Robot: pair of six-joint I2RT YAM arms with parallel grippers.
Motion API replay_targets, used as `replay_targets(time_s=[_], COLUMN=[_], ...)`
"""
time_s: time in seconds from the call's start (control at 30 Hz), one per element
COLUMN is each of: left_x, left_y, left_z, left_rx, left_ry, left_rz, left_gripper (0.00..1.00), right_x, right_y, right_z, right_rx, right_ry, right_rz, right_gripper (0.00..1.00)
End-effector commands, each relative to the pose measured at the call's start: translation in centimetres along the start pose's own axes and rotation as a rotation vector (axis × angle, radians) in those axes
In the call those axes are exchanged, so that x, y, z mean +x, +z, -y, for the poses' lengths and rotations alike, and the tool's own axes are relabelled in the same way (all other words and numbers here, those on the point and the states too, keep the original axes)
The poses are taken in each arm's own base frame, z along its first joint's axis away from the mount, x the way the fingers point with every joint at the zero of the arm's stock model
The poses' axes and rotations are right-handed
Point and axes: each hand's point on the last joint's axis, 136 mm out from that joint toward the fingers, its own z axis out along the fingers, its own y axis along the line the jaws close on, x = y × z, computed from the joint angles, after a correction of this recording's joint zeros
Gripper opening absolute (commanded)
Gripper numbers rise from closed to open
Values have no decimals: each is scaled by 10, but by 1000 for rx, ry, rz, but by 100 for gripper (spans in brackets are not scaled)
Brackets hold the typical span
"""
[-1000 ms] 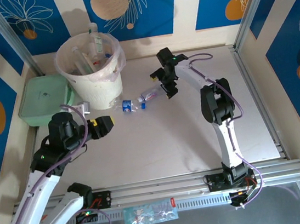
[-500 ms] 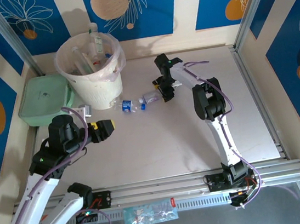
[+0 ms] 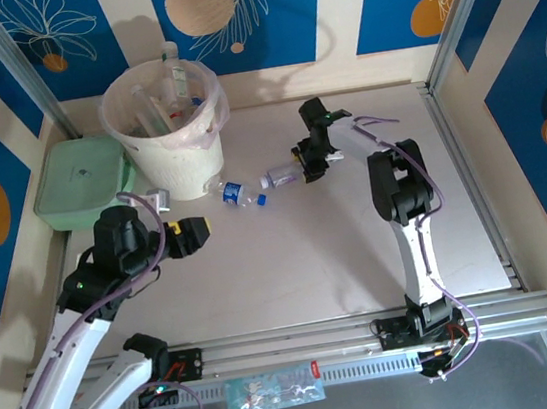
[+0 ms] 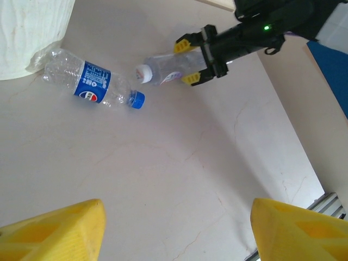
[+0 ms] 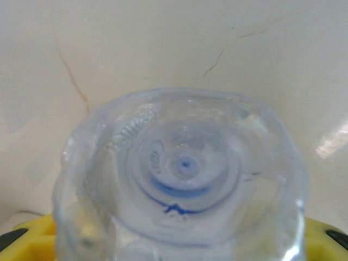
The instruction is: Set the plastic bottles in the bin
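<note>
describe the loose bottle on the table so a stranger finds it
Find the round cream bin at the far left of the table. A clear bottle lies at its foot, blue-labelled and blue-capped; its white-capped neighbour is in the right gripper.

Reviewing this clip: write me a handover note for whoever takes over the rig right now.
Left gripper: open, empty, above the table.
Right gripper: closed on the white-capped bottle, right of the bin.
Blue-capped bottle: lying on the table at the bin's foot.
Done: several bottles are already inside the bin.
Left: drop in the held bottle, then fetch the blue-capped one.
</note>
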Motion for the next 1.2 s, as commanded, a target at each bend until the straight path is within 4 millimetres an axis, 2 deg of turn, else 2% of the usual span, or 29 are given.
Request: replay_targets(time_s=[0.0, 0.2, 0.33, 0.57, 0.77, 0.97, 1.17], left_x=[-11, -22, -21, -16, 9, 26, 36], left_y=[-4, -9, -6, 14, 45, 72, 78], left_z=[13, 22, 31, 56, 94, 123, 163], left_rx=[37, 48, 91, 201, 265, 300, 487], left_ry=[35, 69, 85, 95, 185, 273, 275], left_rz=[25, 28, -1, -104, -271, -387, -437], left_gripper=[70, 73, 88, 89, 92, 98, 100], right_x=[11, 23, 43, 89, 128, 166, 186], right_y=[-51, -103, -136, -182, -212, -239, -257], right_z=[-22, -13, -7, 35, 73, 97, 109], right_rx=[-133, -229, -355, -472, -557, -656, -728], right_ry=[-38, -208, -411, -727, -926, -1060, -1124], right_rz=[-25, -17, -26, -77, -134, -211, -244], right_gripper=[52, 50, 49, 44, 44, 44, 44])
